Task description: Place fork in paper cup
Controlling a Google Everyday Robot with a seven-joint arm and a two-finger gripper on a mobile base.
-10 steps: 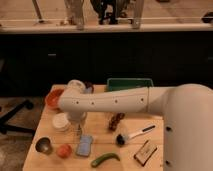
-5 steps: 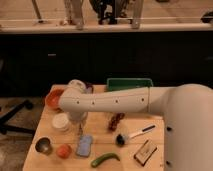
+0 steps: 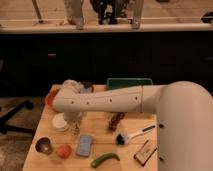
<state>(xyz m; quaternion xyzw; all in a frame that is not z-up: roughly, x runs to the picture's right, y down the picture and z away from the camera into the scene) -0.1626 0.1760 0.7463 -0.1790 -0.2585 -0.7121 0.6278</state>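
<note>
Front edge of the wooden counter (image 3: pixel 100 148): green pepper-like vegetable (image 3: pixel 105 159) near the middle, small brown-and-white box (image 3: pixel 145 152) toward the front right corner. Front left: shiny metal cup (image 3: pixel 44 145), orange round thing (image 3: pixel 63 150) beside it, then blue sponge (image 3: pixel 84 145). Further in, black-headed brush (image 3: pixel 133 135) right of centre, dark red object (image 3: pixel 116 121) behind it. Paper cup (image 3: pixel 60 122) sits by the left edge, mid-depth, partly under the arm. Gripper (image 3: pixel 76 126) hangs just right of the paper cup, pointing down over the sponge's far end; a thin metal piece below it looks like the fork (image 3: pixel 77 129), can't tell for sure, and finger opening can't be told either. Big white arm (image 3: pixel 115 100) spans the counter from the right. Far side: green tray (image 3: pixel 129 82) at the back edge, orange bowl (image 3: pixel 50 98) back left.
</note>
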